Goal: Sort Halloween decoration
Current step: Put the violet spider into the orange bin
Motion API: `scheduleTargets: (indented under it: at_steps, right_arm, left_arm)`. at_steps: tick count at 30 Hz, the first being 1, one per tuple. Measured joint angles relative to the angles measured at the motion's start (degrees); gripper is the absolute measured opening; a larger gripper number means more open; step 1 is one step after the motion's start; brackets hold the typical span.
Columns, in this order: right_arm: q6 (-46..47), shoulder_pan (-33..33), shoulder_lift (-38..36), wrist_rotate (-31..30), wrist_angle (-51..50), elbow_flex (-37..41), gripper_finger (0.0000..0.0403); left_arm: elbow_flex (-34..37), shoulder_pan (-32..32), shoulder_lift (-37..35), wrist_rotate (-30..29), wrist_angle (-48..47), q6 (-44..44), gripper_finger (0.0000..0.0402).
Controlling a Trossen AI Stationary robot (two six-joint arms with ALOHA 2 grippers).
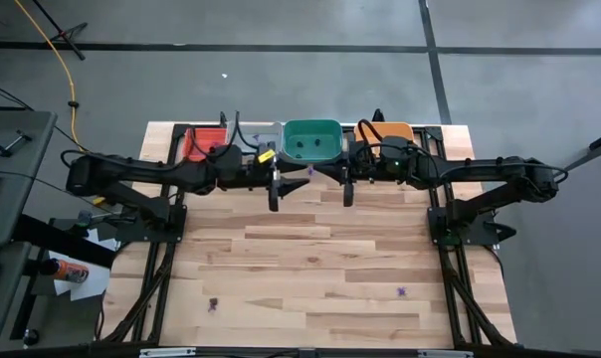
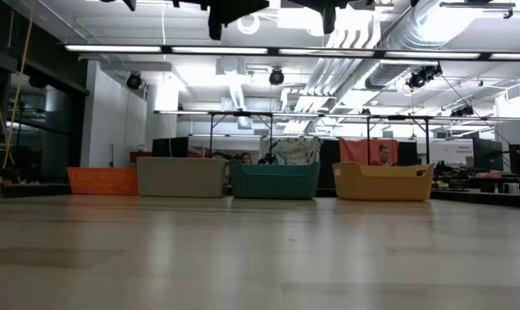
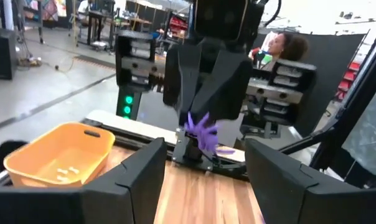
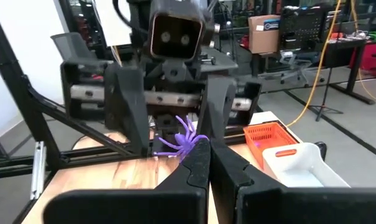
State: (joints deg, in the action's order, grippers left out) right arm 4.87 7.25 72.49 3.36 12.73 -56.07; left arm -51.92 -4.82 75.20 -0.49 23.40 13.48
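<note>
Right wrist view shows the right gripper (image 4: pixel 203 144) pinched shut on a purple spider trinket (image 4: pixel 178 140), its legs splaying out beside the fingertips. Facing it, the left gripper (image 4: pixel 169 118) stands with its 2 fingers spread wide on either side of the spider, not touching it as far as I can tell. In the high view both grippers meet near the worktop's far edge, just in front of the green tray (image 1: pixel 312 141), with the grey tray (image 1: pixel 261 134) and red tray (image 1: pixel 203 141) to one side and the orange tray (image 1: pixel 397 131) to the other. 2 more purple trinkets (image 1: pixel 213 304) lie near the worktop's near edge, well apart from each other.

My judgement: this looks like a handover, so only 1 pinch carries the spider. A thin leg could slip out, or snag on the spread fingers, and the trinket would fall onto the wood short of any tray.
</note>
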Motion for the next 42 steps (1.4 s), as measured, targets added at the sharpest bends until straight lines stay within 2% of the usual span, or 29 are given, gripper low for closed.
scheduleTargets:
  at_steps: [9, 20, 25, 34, 42]
  right_arm:
    - [-0.86, 0.00, 0.00, -1.29, -0.07, 0.00, 0.0000]
    - [-0.86, 0.00, 0.00, -1.27, -0.22, 0.00, 0.0000]
    - [-0.86, 0.00, 0.00, -1.27, -0.22, 0.00, 0.0000]
    - [-0.86, 0.00, 0.00, -1.29, -0.20, 0.00, 0.0000]
    - [-0.10, -0.01, 0.00, -1.24, -0.20, 0.00, 0.0000]
  left_arm:
    - [0.02, -0.08, 2.47, -2.21, 3.94, 0.93, 0.0207]
    - [0.02, -1.60, 2.47, -2.36, 3.89, 0.91, 0.0197]
    - [0.02, -1.70, 2.75, -2.36, 4.01, 0.91, 0.0148]
    - [0.04, -1.97, 2.83, -4.16, 3.57, -0.07, 0.0014]
    - [0.04, -2.34, 2.82, -4.73, 3.43, -0.09, 0.0004]
